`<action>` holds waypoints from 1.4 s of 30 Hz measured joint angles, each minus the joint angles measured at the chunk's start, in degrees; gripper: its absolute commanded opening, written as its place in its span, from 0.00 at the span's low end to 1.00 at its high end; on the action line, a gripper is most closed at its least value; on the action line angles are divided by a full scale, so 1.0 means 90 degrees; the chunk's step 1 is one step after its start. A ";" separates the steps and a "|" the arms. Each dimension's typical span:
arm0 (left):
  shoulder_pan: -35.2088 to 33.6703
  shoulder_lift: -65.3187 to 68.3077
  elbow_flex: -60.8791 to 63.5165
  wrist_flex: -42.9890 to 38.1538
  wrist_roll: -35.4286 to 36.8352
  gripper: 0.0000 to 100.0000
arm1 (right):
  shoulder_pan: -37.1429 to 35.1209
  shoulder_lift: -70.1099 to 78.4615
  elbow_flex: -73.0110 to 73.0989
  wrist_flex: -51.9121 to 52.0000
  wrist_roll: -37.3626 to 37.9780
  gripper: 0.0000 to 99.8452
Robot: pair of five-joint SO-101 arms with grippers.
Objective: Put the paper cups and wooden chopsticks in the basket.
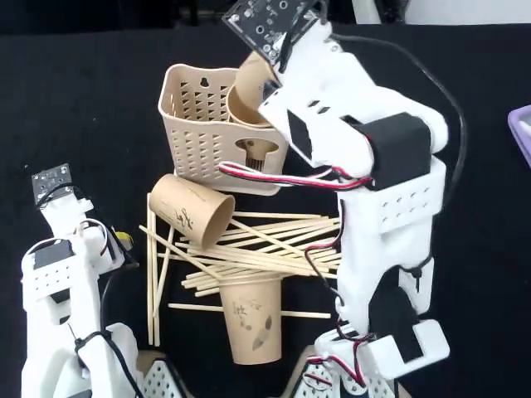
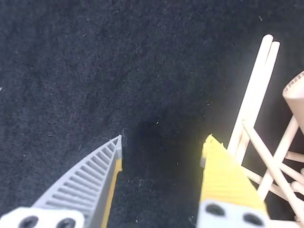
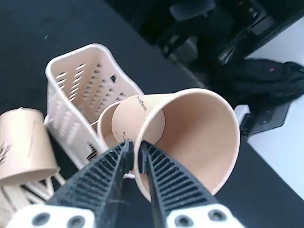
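Observation:
My right gripper is shut on the rim of a paper cup, held tilted above the beige basket. In the high view this cup hangs over the basket's right side. A second cup sits inside the basket. A third cup lies on its side in front of the basket, and another cup rests nearer the arms' bases. Wooden chopsticks lie scattered between them. My left gripper is open just above the black cloth, left of the chopsticks.
The black cloth covers the table. A purple object pokes in at the right edge. The right arm's white body stands over the chopsticks' right end. Dark bags and furniture sit beyond the table.

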 measured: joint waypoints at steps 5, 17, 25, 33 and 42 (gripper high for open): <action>0.0000 0.0000 0.0000 0.0000 0.0000 0.27 | -0.0010 0.0225 0.0000 0.0127 0.0332 0.01; 0.0000 0.0000 0.0000 0.0000 0.0000 0.27 | -0.0039 0.0518 0.0088 0.0137 0.0381 0.01; 0.0000 0.0000 0.0000 0.0000 0.0000 0.27 | -0.0059 0.0752 0.0088 0.0137 0.0381 0.10; 0.0000 0.0000 0.0000 0.0000 0.0000 0.27 | -0.0049 0.0762 -0.0254 0.0137 -0.0195 0.24; 0.0000 0.0000 0.0000 0.0000 0.0000 0.27 | -0.0176 0.0596 -0.1211 0.0264 -0.0977 0.24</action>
